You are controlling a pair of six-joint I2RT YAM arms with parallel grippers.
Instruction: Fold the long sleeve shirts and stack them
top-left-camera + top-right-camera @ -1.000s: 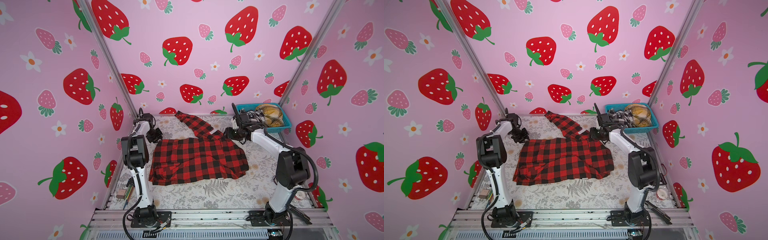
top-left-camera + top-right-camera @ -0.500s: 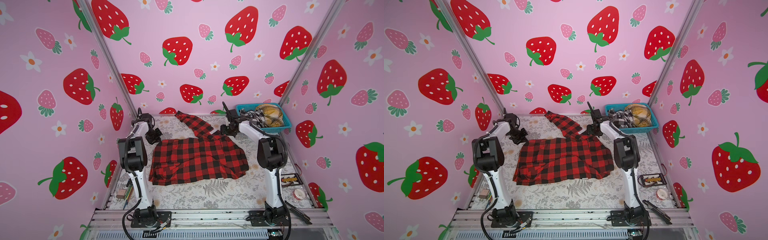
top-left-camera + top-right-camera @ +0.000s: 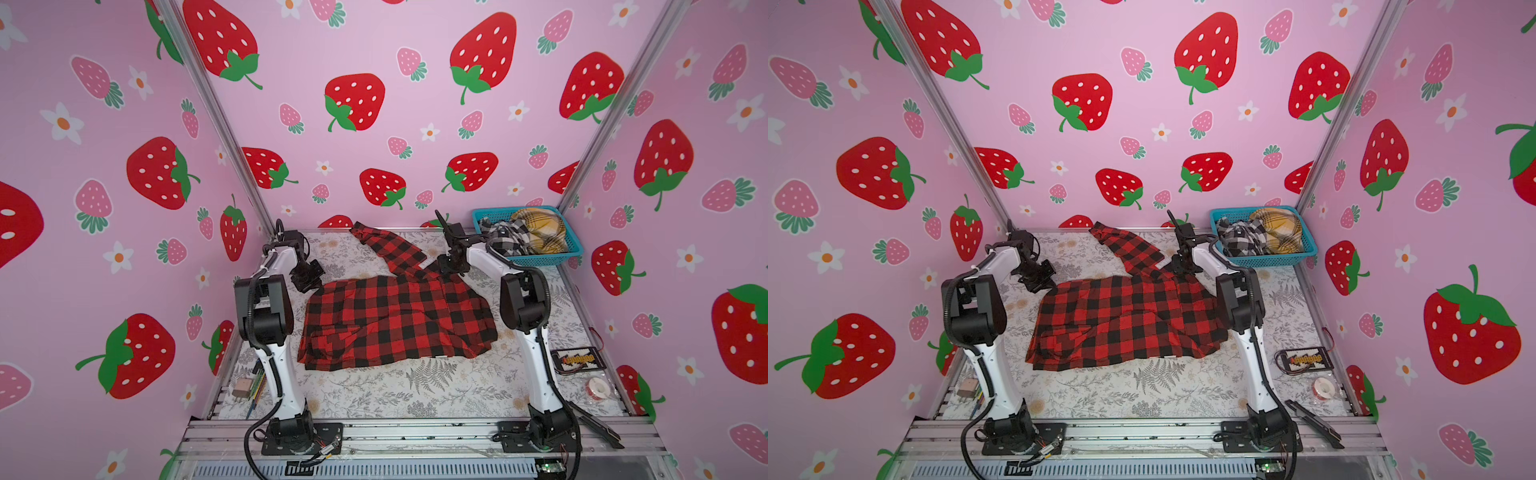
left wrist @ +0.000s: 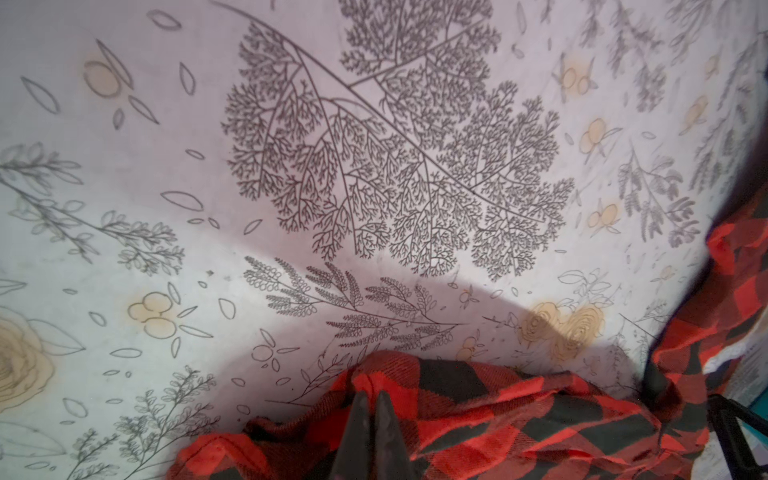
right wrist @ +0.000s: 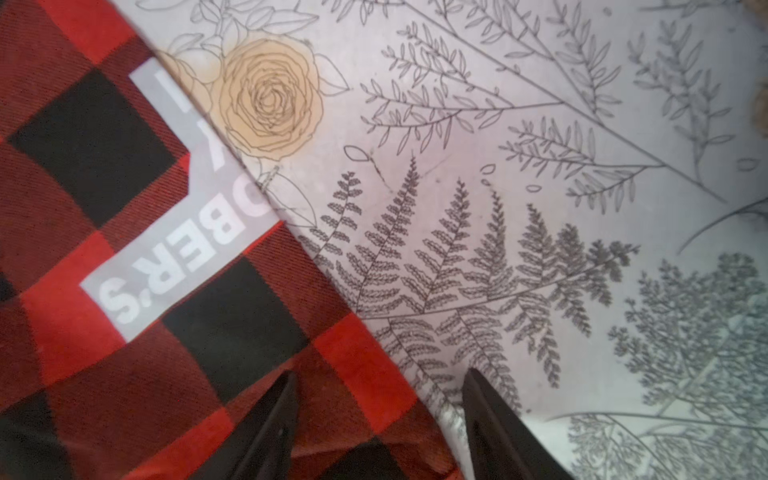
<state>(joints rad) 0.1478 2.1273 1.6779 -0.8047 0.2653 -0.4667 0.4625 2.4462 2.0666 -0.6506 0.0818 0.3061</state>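
Shirt: the red-and-black shirt (image 3: 395,320) lies spread on the middle of the worktop (image 3: 415,399), creased, with its long axis running left to right.
Sleeve: one sleeve (image 3: 386,249) runs from the far right shoulder diagonally toward the far edge. I cannot pick out the other one.
Left tool: the left tool (image 4: 370,401) sits at the shirt's far left corner, tips together on a raised hump of plaid. It looks like a thin pinch of cloth, though the wrist view shows only the tips.
Right tool: the right tool (image 5: 378,378) is at the far right corner, jaws well apart and holding nothing. One finger is over the plaid, the other over bare worktop, so it straddles the shirt's edge.
Key relation: the cloth lies to the near side of both tools, one at each end of the far edge. The right tool is the nearer one to the sleeve's root.
Label: the grey label (image 5: 178,253) with white letters is cut off by a fold.
Others: more shirts (image 3: 536,228) sit bunched in the blue basket (image 3: 536,259) at far right, count unclear.
Judgement: the right corner is not yet gripped.
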